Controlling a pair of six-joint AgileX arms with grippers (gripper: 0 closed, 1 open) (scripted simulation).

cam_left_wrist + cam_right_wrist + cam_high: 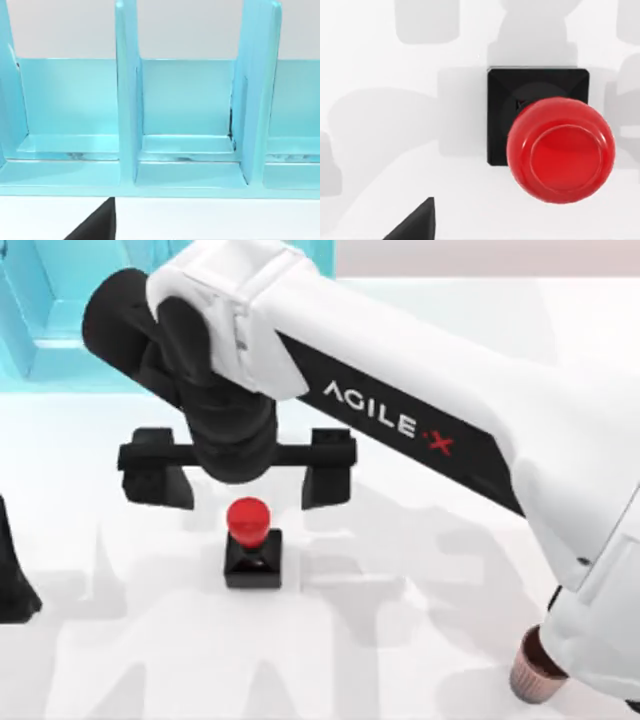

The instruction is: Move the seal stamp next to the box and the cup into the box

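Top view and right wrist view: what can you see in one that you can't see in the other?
The top view alone has the cup at the table's right edge, partly under the right arm, the blue box at upper left, and the right gripper, jaws spread wide, just beyond the seal stamp. The right wrist view alone gives the close look down onto the round top of the stamp's red knob. Both show the stamp upright on the white table.

Your top view looks down at a slant on the seal stamp [252, 545]. Your right wrist view hangs close above that same stamp [555, 145], facing down. Your left wrist view faces the box [127, 100] nearby.
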